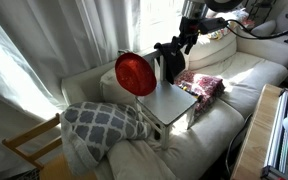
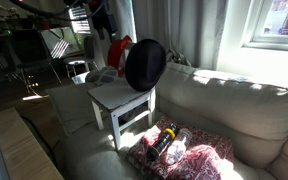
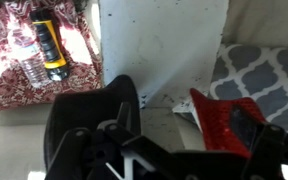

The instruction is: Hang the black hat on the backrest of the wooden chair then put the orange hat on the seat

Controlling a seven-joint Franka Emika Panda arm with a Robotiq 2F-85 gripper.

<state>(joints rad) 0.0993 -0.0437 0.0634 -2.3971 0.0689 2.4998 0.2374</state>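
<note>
Sunlit white sofa (image 1: 234,75), soft cushions, and perched right on top of it was the wooden chair (image 2: 117,122): not the firmest footing for a hanging job. The gripper (image 1: 187,42) came in from the upper right of the frame and hung clear of the black hat (image 2: 144,65). The hat showed as a big dark disc at the centre of the frame, up at the backrest, which was mostly hidden behind the two hats. Were the fingers clamped or parted? Parted.

The orange hat (image 1: 136,73) stood on edge just left of centre, beside the black one at the back of the chair. The seat (image 1: 169,102) was bare, so the second half of the job was not yet done.

Risks, as I judged them:
- If the floppy brim was not properly over the top rail, letting go could drop the hat onto the seat or behind the chair.
- A sideways nudge could knock the orange hat down toward the grey patterned cushion (image 1: 104,122) in the lower left.
- A hard push on the backrest could rock or tip the chair toward the pink cloth (image 1: 204,84).
</note>
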